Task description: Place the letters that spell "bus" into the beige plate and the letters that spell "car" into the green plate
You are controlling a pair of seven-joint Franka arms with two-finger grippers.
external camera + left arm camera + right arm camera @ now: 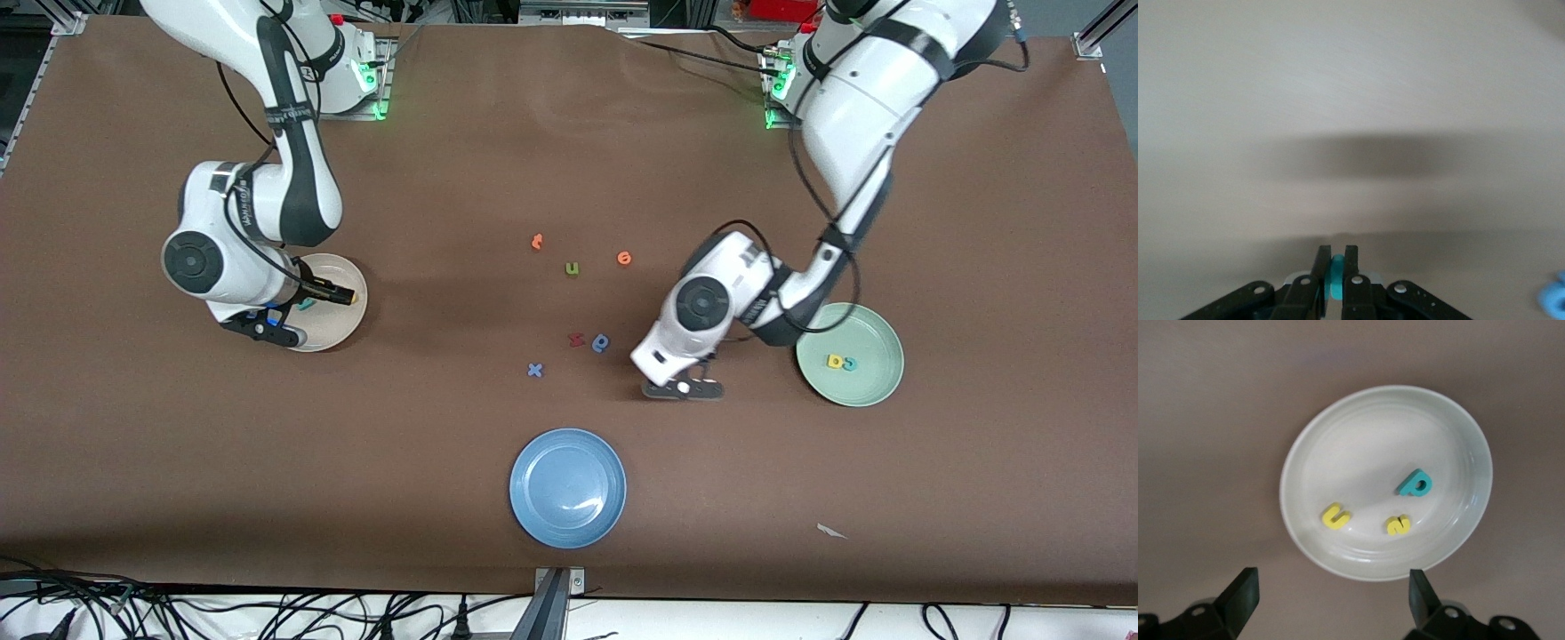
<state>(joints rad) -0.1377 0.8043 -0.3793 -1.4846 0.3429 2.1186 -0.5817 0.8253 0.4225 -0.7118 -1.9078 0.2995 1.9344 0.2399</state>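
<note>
Since the teal letter (pixel 1336 277) pinched edgewise in the left gripper (pixel 1335 267), low over bare brown counter (pixel 498 151) near the green plate (pixel 876 391), is thin, light, squashy foam, a gentle flat-side pinch should suffice. The right gripper (pixel 1331 593) hangs released over the glossy beige plate (pixel 1305 460), which holds teal "b" (pixel 1415 483), yellow "u" (pixel 1335 517) and "s" (pixel 1398 525).
</note>
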